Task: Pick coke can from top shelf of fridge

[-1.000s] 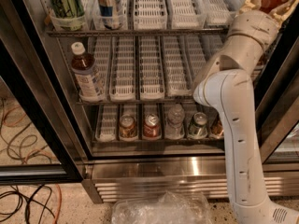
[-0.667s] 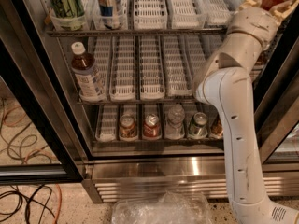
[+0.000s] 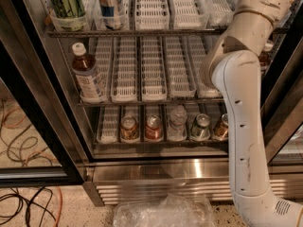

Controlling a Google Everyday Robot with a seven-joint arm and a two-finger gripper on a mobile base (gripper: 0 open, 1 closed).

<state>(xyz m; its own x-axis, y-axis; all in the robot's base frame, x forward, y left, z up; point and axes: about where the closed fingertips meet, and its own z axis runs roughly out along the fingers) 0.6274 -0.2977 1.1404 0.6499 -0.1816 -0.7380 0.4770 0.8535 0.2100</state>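
The robot's white jointed arm (image 3: 246,126) stood up from the floor, crooked in towards the right end of the wire-rack top shelf (image 3: 142,31) of the large stainless-steel fridge (image 3: 189,169), where the task lay. The two-finger pincer was by now mostly past the upper edge of the view. The tall red aluminium coke can was most likely held in the pincer. A brown tea bottle (image 3: 87,74) stood well below and left of the pincer.
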